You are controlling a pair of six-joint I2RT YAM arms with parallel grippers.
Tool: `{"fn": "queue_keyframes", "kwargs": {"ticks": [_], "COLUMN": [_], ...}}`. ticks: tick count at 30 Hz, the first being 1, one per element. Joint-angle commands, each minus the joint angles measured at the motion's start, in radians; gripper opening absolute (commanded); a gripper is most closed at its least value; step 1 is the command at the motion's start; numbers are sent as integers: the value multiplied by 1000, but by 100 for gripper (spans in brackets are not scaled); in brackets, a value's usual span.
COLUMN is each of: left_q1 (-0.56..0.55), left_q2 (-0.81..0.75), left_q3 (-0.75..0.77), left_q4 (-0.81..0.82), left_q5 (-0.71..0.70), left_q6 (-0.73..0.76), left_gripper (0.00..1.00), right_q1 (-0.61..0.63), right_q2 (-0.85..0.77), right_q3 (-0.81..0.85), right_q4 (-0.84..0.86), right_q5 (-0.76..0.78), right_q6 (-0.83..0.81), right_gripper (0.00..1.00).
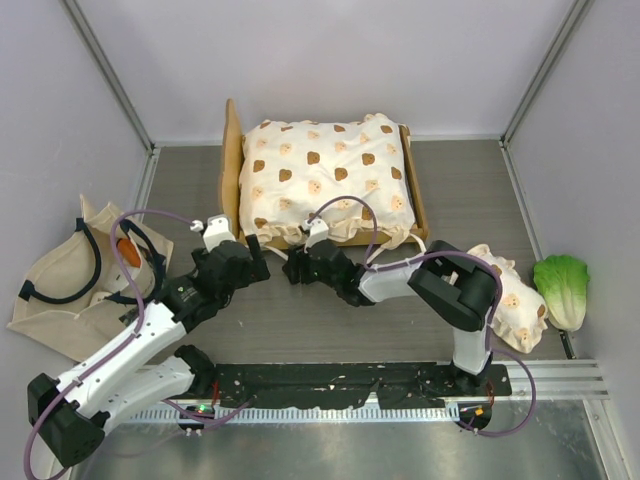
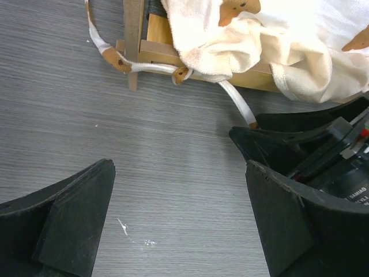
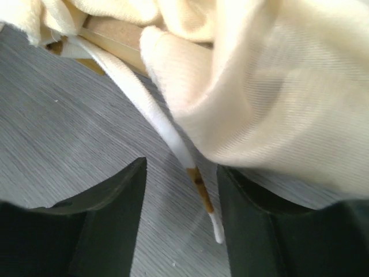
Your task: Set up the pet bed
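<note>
Top view: the pet bed (image 1: 231,170), with its bear-print cushion (image 1: 325,175), stands at the back middle of the bench (image 1: 470,190). The left tool (image 1: 256,263) and right tool (image 1: 292,268) are at its near edge.

Left wrist view: the left tool (image 2: 179,219) gapes wide over bare bench, holding nothing. A label (image 2: 357,193) on the black body beside it seems to read "DAMIAO".

Right wrist view: the right tool (image 3: 181,173) has its jaws apart, with the cushion's white tie strap (image 3: 173,138) lying unpinched between them.
</note>
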Motion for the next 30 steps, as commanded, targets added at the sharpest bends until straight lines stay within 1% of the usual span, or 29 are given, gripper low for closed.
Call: {"fn": "queue_keyframes", "kwargs": {"ticks": [1,2,3,4,5,7,10,11,12,16,17,19,20,21,22,23,24,25,26,28,29,30], "left_q1": [6,6,7,7,12,15,24,29,38,50,56,73,78,81,81,81,81,81,82,82,82,82], "left_q2": [-5,-2,-1,8,30,67,131,165,180,231,234,236,231,223,199,187,173,145,133,111,111,113], "left_q3": [20,20,18,18,20,36,52,59,66,86,81,76,67,63,57,34,18,0,-52,-97,-112,-115], "left_q4": [15,18,29,36,44,37,59,69,85,101,112,124,127,127,127,119,115,104,127,188,161,141], "left_q5": [-20,-9,-1,14,51,85,108,120,135,73,68,44,39,27,13,-36,-64,-97,-120,-102,-125,-148], "left_q6": [-8,-5,-2,8,37,48,12,-6,-40,-67,-66,-90,-94,-100,-107,-135,-168,-225,-345,-380,-467,-497], "left_gripper": [100,100,100,100,100,98,98,94,93,87,84,76,69,68,68,76,81,84,83,82,85,85], "right_q1": [6,7,6,7,6,9,13,15,16,39,41,41,41,41,41,41,41,41,39,39,39,39], "right_q2": [33,39,39,34,18,-5,-45,-52,-58,-64,-64,-50,-46,-42,-38,-35,-33,-26,-22,-12,-1,-1], "right_q3": [33,21,19,15,-4,-30,-67,-79,-84,-111,-119,-116,-102,-98,-94,-88,-87,-84,-82,-67,-61,-55], "right_q4": [82,95,93,89,92,109,117,117,117,111,114,117,108,103,100,99,100,103,108,115,114,106], "right_q5": [-81,-123,-135,-144,-154,-146,-161,-166,-165,-165,-199,-220,-221,-221,-221,-215,-215,-217,-223,-229,-237,-240], "right_q6": [-59,-42,-30,-20,-5,13,29,33,42,70,73,73,70,69,67,69,70,70,72,75,78,79], "right_gripper": [47,28,15,7,1,1,1,1,1,1,1,1,1,1,1,1,1,1,1,1,1,1]}}
